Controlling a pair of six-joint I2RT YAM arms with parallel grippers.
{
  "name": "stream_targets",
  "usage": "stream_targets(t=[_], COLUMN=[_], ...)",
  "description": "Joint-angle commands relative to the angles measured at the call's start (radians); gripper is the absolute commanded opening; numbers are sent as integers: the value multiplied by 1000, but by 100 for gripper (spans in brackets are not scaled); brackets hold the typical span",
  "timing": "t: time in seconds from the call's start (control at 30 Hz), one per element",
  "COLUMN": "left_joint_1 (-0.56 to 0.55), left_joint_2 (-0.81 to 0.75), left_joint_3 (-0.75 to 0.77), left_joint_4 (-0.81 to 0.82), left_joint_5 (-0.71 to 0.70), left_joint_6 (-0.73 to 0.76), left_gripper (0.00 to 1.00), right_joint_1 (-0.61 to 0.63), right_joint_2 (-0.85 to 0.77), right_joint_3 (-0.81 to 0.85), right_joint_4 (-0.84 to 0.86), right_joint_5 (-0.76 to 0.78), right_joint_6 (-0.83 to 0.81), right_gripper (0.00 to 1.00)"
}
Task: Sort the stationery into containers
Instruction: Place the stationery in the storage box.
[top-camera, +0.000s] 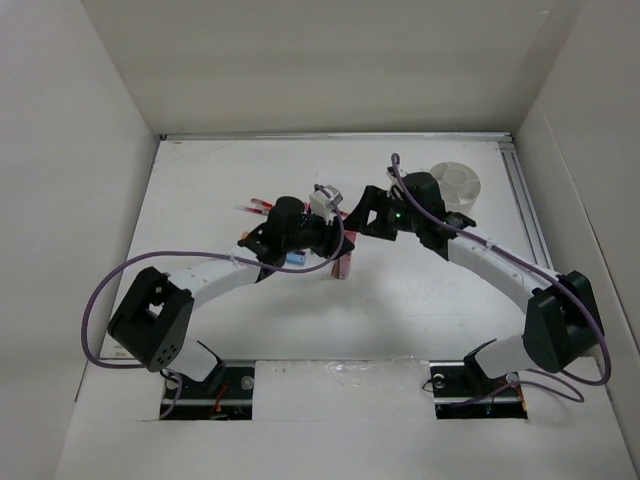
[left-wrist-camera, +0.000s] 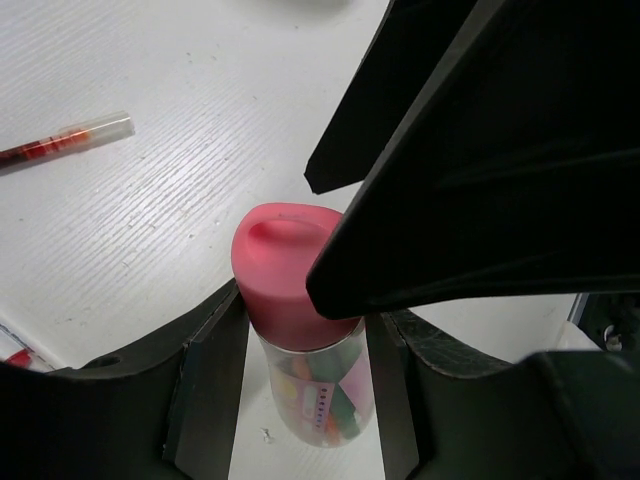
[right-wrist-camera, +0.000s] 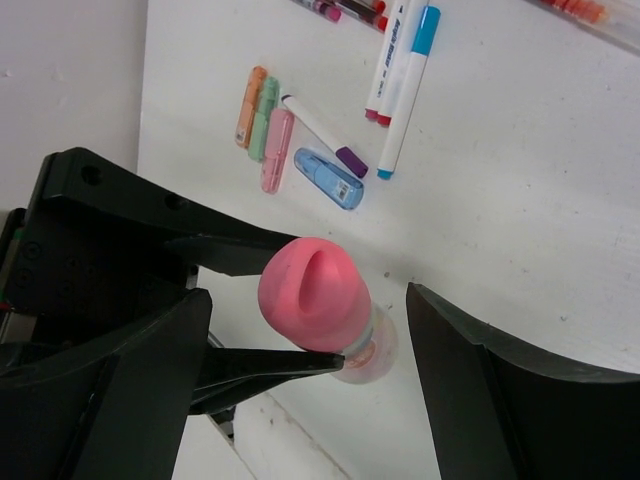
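Note:
A clear bottle with a pink cap (left-wrist-camera: 290, 275) holds several pastel pieces and sits between my left gripper's (left-wrist-camera: 308, 400) fingers, which are closed on its body. It stands near the table's middle (top-camera: 343, 265). My right gripper (right-wrist-camera: 308, 300) is open wide, its fingers on either side of the pink cap (right-wrist-camera: 315, 295) and not touching it. Loose stationery lies beyond: orange (right-wrist-camera: 250, 105), green (right-wrist-camera: 264, 118) and pink (right-wrist-camera: 277, 150) pieces, a blue piece (right-wrist-camera: 330, 178), and white markers (right-wrist-camera: 405, 60). The round white tub (top-camera: 475, 185) sits at the back right.
Thin red pens lie at the left of the pile (top-camera: 258, 207), one also in the left wrist view (left-wrist-camera: 65, 140). A white marker with a purple cap (right-wrist-camera: 322, 135) lies among the pieces. White walls enclose the table on three sides.

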Motion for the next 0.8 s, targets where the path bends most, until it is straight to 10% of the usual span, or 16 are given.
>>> stream_targets(t=[0.0, 0.77], left_joint_1=[2, 2], left_joint_2=[-10, -1], left_joint_3=[53, 94], left_joint_4=[48, 28], left_joint_5=[5, 48], left_joint_6=[16, 35], left_gripper=[0, 0], right_joint_1=[9, 18], right_joint_2=[10, 56], right_joint_3=[33, 6], right_joint_4=[25, 57], right_joint_5=[-27, -77], right_joint_6=[2, 12], right_gripper=[84, 44])
